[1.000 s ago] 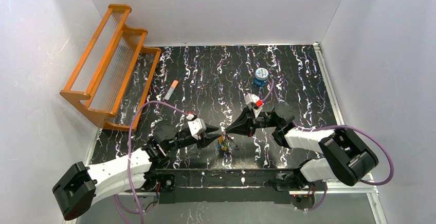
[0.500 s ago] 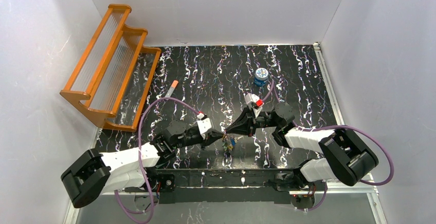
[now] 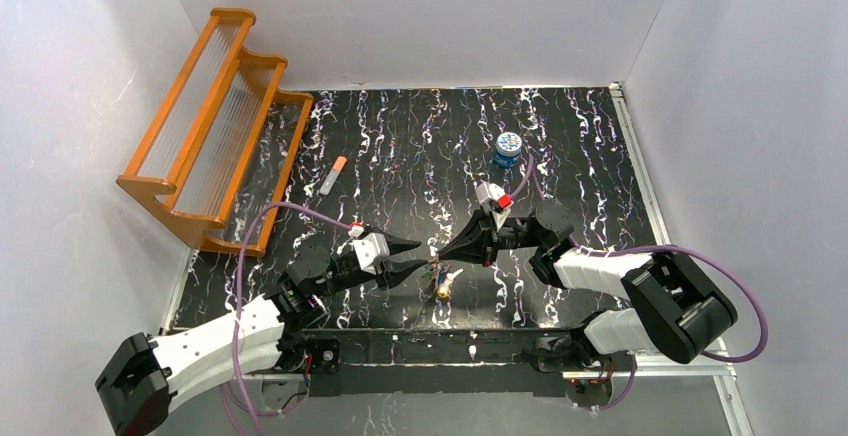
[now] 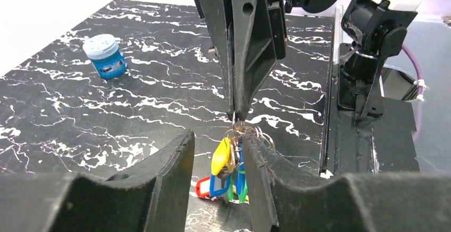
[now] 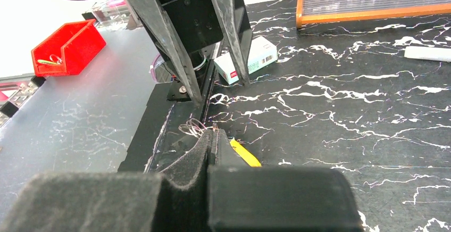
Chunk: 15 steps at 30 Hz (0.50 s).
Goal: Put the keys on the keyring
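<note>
My right gripper (image 3: 437, 254) (image 5: 213, 133) is shut on the keyring (image 4: 257, 134), thin pale loops that also show beside its tips (image 5: 192, 127). The keys (image 3: 441, 281) hang from it in a bunch well above the table: yellow (image 4: 220, 156), blue, green and red heads. One yellow head (image 5: 244, 154) pokes out past my right fingers. My left gripper (image 3: 420, 256) (image 4: 215, 139) is open and just short of the bunch. Its right finger (image 4: 260, 179) is near the keys, with a gap to the left finger (image 4: 173, 179).
An orange rack (image 3: 215, 126) stands at the back left. An orange-tipped white tube (image 3: 333, 175) lies in front of it. A small blue tin (image 3: 508, 148) (image 4: 106, 56) sits at the back right. A red bin (image 5: 66, 46) is off the table's near side.
My left gripper has opened wider and risen a little. The right gripper has held still.
</note>
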Motion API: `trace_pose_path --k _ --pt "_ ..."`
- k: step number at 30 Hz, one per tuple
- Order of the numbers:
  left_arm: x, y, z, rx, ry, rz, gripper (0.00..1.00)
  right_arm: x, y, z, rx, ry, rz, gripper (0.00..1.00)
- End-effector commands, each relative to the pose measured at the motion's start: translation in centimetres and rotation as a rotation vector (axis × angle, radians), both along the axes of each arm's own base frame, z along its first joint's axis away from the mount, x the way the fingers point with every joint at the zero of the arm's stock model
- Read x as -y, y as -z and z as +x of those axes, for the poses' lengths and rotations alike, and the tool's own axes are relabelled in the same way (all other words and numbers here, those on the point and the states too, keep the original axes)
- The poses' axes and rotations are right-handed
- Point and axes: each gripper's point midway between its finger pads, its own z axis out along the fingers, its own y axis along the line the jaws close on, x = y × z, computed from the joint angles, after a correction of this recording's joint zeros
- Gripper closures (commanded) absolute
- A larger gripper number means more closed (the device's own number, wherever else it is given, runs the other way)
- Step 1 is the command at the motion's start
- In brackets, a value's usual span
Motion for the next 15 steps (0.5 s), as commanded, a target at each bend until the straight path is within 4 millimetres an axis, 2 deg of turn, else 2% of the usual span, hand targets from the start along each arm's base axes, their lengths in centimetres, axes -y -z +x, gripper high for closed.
trace_pose_path --k 1,6,11,15 --pt "-0.4 0.1 -0.1 0.014 -0.009 0.003 0.63 -0.4 -2.8 0.4 0.101 -0.004 0.067 0.99" --pt "1.1 -0.5 -0.7 0.014 0.082 0.015 0.68 -0.5 -3.1 0.5 0.099 -0.011 0.071 0.99" --pt "2.3 -0.2 -0.8 -0.009 0.128 0.017 0.72 -0.5 -3.1 0.4 0.098 -0.022 0.071 0.99" --pt "2.8 -0.5 -0.7 -0.001 0.143 0.009 0.8 -0.6 -2.9 0.6 0.092 -0.015 0.068 0.99"
